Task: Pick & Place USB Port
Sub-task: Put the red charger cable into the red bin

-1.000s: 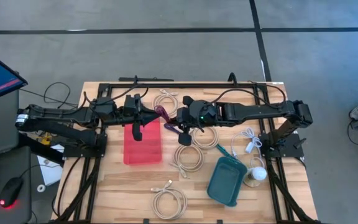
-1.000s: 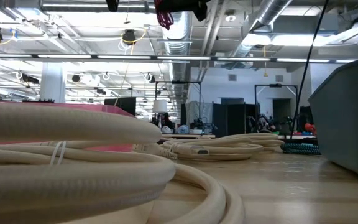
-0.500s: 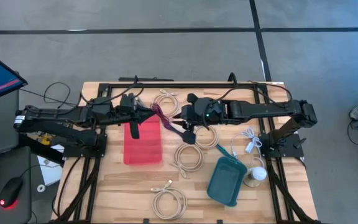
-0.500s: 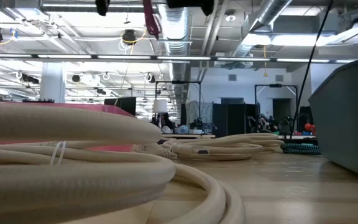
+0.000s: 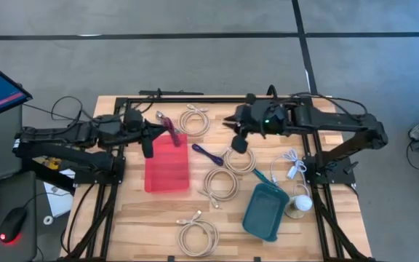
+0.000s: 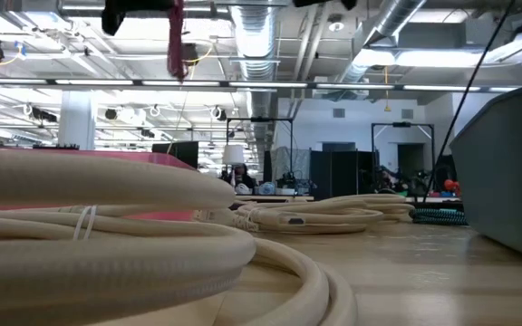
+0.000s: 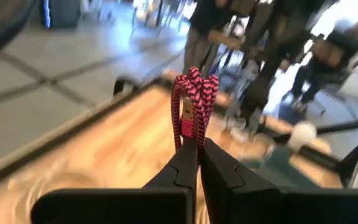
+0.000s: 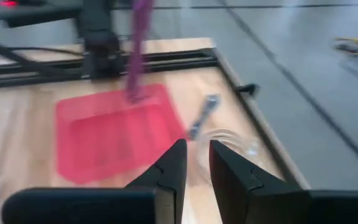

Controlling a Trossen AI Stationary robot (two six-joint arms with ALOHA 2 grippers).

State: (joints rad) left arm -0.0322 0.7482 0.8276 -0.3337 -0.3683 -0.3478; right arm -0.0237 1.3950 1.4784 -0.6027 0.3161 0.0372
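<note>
Left wrist view: left tool (image 7: pixel 197 148) pinches pink braided cable (image 7: pixel 193 102), aloft.

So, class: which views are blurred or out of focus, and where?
Left wrist view: pink braided cable fairly sharp, table and people behind smeared. Right wrist view: red tray soft throughout. Low view: nearest cream cable coil defocused, bright ceiling lights glaring. High view: crisp.
</note>
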